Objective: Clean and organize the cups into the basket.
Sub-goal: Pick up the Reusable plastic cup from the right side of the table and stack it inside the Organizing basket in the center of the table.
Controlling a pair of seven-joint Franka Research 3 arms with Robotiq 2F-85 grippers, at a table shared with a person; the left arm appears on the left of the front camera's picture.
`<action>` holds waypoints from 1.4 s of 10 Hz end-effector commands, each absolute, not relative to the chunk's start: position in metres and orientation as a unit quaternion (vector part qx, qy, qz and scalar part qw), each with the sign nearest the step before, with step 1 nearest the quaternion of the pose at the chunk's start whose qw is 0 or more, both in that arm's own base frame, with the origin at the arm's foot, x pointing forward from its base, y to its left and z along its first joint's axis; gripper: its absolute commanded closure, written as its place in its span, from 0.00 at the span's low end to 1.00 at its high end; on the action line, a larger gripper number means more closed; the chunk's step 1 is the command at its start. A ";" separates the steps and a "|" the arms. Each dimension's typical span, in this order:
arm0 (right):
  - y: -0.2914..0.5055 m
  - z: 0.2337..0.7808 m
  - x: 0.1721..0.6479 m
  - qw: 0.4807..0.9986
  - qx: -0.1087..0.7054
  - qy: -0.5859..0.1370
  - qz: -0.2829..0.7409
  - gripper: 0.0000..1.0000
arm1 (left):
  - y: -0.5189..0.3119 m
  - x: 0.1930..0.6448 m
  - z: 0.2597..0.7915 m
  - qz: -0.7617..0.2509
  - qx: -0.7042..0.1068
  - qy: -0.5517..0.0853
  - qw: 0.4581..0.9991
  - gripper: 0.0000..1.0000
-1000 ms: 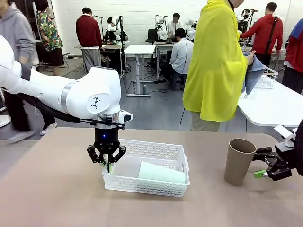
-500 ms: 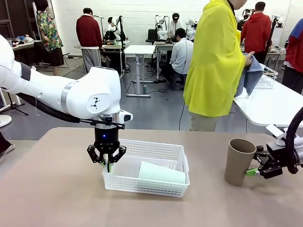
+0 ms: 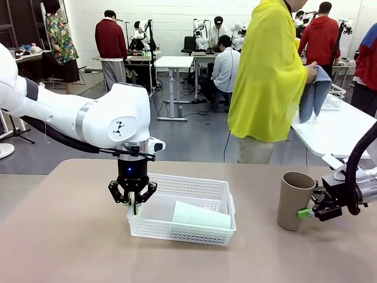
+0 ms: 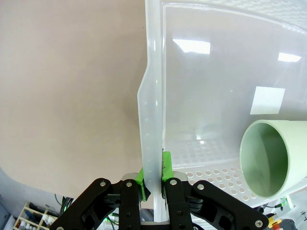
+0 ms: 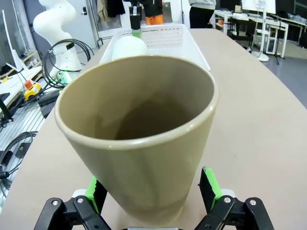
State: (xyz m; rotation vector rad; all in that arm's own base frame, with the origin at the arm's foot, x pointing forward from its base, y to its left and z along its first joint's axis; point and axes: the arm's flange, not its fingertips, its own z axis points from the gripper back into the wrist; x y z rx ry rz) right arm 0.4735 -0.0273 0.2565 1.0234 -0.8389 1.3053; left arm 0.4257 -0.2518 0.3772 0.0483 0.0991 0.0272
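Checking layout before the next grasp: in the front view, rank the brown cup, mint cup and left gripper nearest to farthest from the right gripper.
1. Brown cup, upright between the fingers of the right gripper, right side.
2. Mint cup, lying in the basket, mid-table.
3. Left gripper, on the basket's left wall.

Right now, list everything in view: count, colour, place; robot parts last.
white lattice-mesh plastic basket: one, white, mid-table.
pale mint green tapered tumbler: one, mint, on its side in the basket.
matte brown tapered tumbler: one, brown, upright at table's right.
tan table: one, tan, under everything.
person in yellow coat: one, beyond the table, holding blue-grey cloth.
left gripper: one, black, shut on the basket's wall.
right gripper: one, black, open around the brown tumbler.
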 end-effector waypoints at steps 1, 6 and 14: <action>-0.018 0.252 0.483 0.586 0.450 -0.374 0.560 0.00 | -0.251 0.426 0.379 0.014 0.025 0.046 0.999 1.00; -0.002 0.244 0.486 0.572 0.472 -0.350 0.573 0.25 | -0.251 0.426 0.379 0.014 0.025 0.046 0.999 1.00; -0.003 0.403 0.447 0.643 0.463 -0.284 0.540 1.00 | -0.251 0.426 0.379 0.014 0.025 0.046 0.999 1.00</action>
